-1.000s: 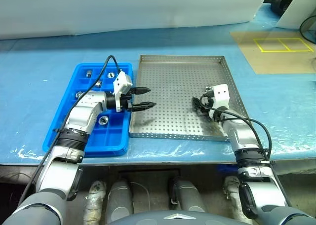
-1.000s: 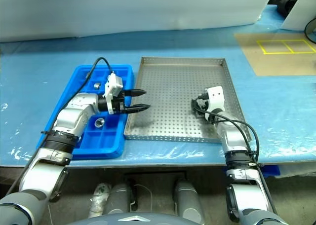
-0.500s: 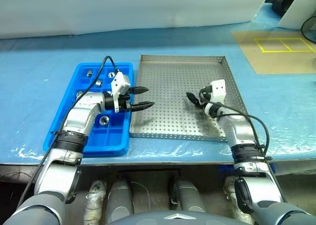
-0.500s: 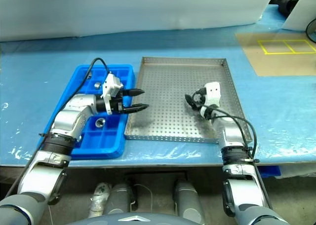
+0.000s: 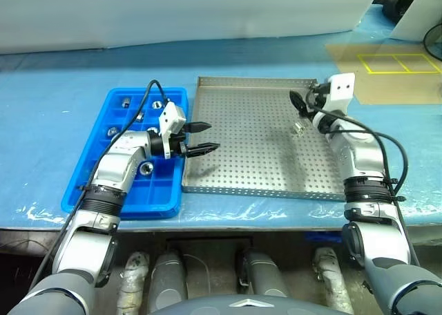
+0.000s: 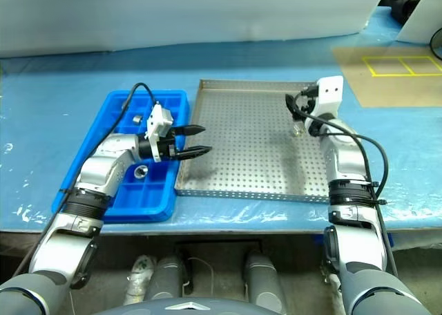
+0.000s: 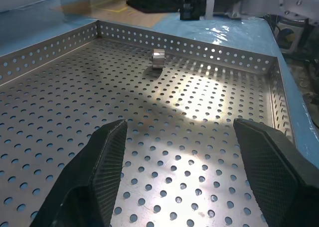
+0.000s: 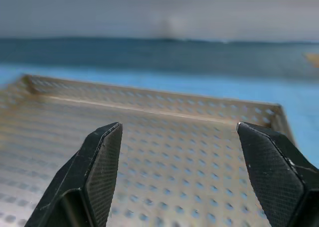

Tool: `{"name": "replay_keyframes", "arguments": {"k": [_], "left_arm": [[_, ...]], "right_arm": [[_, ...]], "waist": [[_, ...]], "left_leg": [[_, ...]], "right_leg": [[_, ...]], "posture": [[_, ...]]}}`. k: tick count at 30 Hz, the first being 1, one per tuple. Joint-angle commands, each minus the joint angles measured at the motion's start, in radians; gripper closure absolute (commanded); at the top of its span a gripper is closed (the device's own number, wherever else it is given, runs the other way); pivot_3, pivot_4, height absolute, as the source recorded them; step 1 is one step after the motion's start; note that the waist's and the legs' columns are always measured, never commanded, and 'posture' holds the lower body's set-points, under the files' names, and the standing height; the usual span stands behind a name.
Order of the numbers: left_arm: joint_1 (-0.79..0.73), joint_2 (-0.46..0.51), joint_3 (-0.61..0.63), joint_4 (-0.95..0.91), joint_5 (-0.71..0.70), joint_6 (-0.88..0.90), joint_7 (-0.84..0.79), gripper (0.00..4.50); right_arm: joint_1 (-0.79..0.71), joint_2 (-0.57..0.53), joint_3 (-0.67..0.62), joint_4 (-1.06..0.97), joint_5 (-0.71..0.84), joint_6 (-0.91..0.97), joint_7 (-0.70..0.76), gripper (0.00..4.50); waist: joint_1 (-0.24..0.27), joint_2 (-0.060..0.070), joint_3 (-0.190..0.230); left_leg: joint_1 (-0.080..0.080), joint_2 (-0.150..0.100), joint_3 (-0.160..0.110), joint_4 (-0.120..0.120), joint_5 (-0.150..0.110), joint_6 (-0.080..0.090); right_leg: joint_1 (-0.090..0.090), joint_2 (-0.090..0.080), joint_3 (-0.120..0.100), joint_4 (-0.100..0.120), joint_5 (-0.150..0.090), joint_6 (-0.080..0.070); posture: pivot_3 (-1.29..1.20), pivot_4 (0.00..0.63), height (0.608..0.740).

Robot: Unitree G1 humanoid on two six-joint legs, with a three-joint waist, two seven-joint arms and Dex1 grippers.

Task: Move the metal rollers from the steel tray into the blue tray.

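Observation:
The steel tray lies in the middle of the table with one metal roller on its right half; the left wrist view shows that roller lying on the perforated floor. To the left sits the blue tray, with several rollers in its compartments. My left gripper hovers level over the steel tray's left edge, open and empty. My right gripper is raised above the tray's far right part, just beyond the roller, open with nothing between its fingers.
A brown board with yellow rectangle markings lies at the back right on the blue table cover. A white panel runs along the back. The table's front edge is just below both trays.
My right gripper has risen from low over the tray's near right part and moved toward its far right side. The roller now shows on the tray floor. The left arm has stayed put.

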Motion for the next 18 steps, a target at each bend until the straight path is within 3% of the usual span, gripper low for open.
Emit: {"name": "replay_keyframes", "arguments": {"k": [1, 10, 18], "left_arm": [[-0.001, -0.003, 0.006, -0.035, -0.002, -0.017, 0.001, 0.91], [0.014, 0.004, 0.003, -0.057, 0.0, -0.008, -0.001, 0.91], [0.02, 0.003, -0.001, -0.066, 0.003, -0.005, 0.0, 0.91]], "right_arm": [[-0.022, 0.022, 0.023, 0.074, -0.04, -0.09, -0.017, 0.72], [-0.045, 0.022, 0.015, 0.232, -0.099, -0.186, -0.118, 0.72], [-0.026, 0.024, 0.019, 0.273, -0.1, -0.206, -0.118, 0.72]], "waist": [[-0.003, 0.0, 0.0], [-0.003, 0.0, 0.0], [-0.004, 0.0, 0.0]], "left_leg": [[0.0, 0.0, 0.0, 0.0, 0.0, 0.0], [-0.001, 0.0, 0.0, 0.001, -0.001, 0.002], [-0.001, 0.0, 0.001, 0.001, -0.001, 0.003]], "right_leg": [[0.0, 0.0, 0.0, 0.0, 0.0, 0.0], [-0.001, -0.001, 0.0, 0.0, 0.0, 0.0], [-0.001, -0.001, 0.0, 0.0, 0.0, 0.0]], "posture": [[-0.26, 0.15, 0.74], [-0.25, 0.15, 0.74], [-0.25, 0.15, 0.74]]}}
